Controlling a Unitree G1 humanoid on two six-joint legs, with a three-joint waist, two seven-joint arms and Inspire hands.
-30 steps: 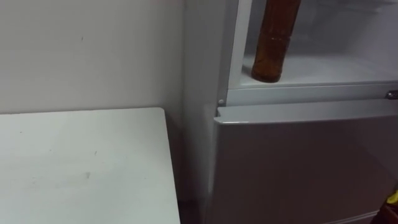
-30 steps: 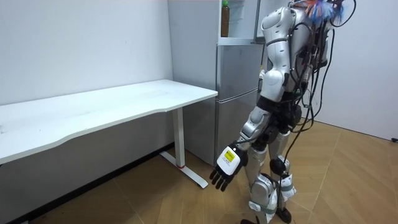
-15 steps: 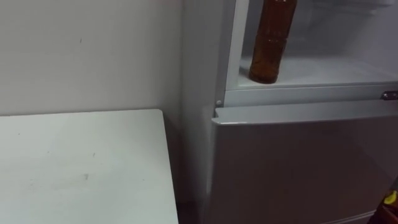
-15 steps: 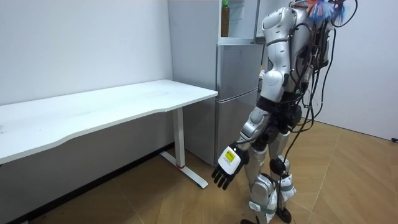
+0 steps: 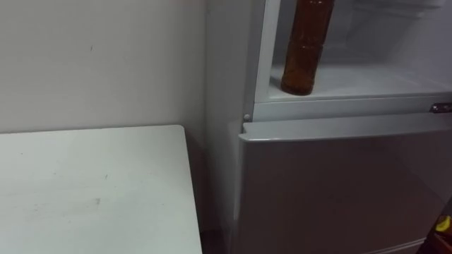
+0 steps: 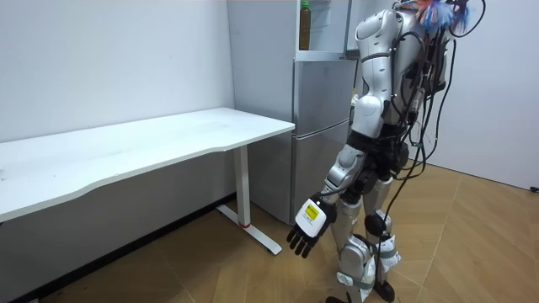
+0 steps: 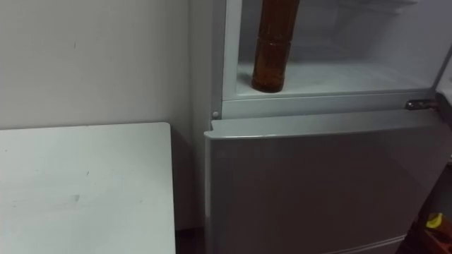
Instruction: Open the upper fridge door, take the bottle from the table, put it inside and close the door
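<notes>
A brown bottle (image 5: 305, 49) stands upright on the white shelf (image 5: 381, 81) of the open upper fridge, near its left wall; its top runs out of the picture. In the room view the bottle (image 6: 304, 25) shows in the same compartment, and I stand right in front of the fridge (image 6: 320, 126). My left hand (image 6: 307, 227) hangs at my side, low and away from the fridge, fingers relaxed and holding nothing.
The lower fridge door (image 5: 339, 183) is closed below the shelf. A white table (image 5: 92, 190) stands to my left against the wall, close to the fridge's side. A small yellow thing (image 5: 445, 224) lies low at the right edge.
The eye view has shifted slightly, so the bottle sits a little lower and further left in the picture. The bottle and my left hand have not moved.
</notes>
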